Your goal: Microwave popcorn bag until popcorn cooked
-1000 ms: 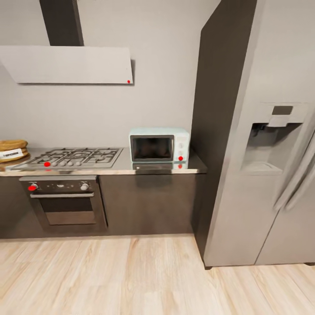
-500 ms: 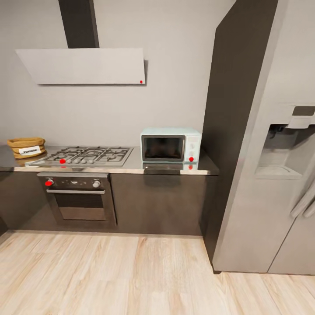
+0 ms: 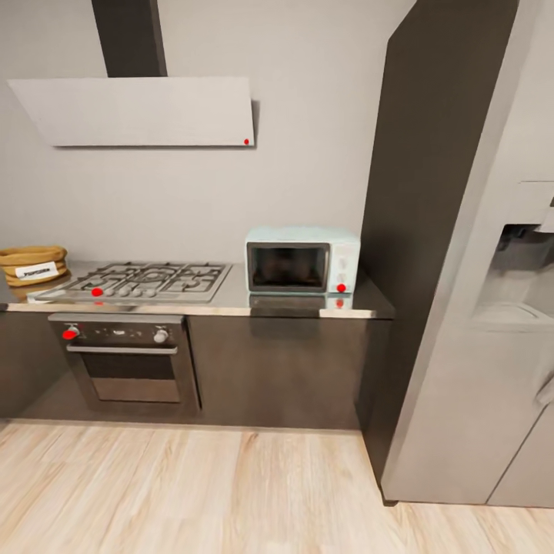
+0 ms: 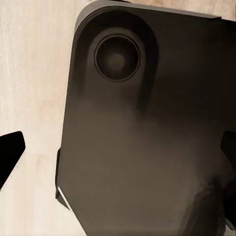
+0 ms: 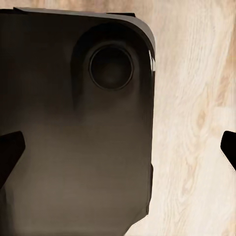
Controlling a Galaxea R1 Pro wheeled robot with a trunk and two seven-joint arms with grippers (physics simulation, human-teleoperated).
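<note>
The popcorn bag (image 3: 31,265), a tan sack with a white label, sits at the far left on the countertop (image 3: 231,302). The pale mint-blue microwave (image 3: 302,261) stands at the countertop's right end, and its dark glass door looks closed. No popcorn is visible. In the left wrist view my left gripper (image 4: 118,157) is open, its dark fingertips (image 4: 11,155) far apart over my base. In the right wrist view my right gripper (image 5: 118,150) is open too, fingertips (image 5: 10,153) spread wide and holding nothing.
A steel gas hob (image 3: 138,278) lies between bag and microwave, over a built-in oven (image 3: 125,362) and under a grey hood (image 3: 138,111). A tall grey fridge (image 3: 477,323) stands right of the counter. Wooden floor (image 3: 192,492) lies before the cabinets. My dark base (image 4: 147,147) is below both wrists.
The whole head picture has shifted, so the camera moved: first panning left and bringing the bag fully into view, then edging a little closer. Nothing on the counter moved.
</note>
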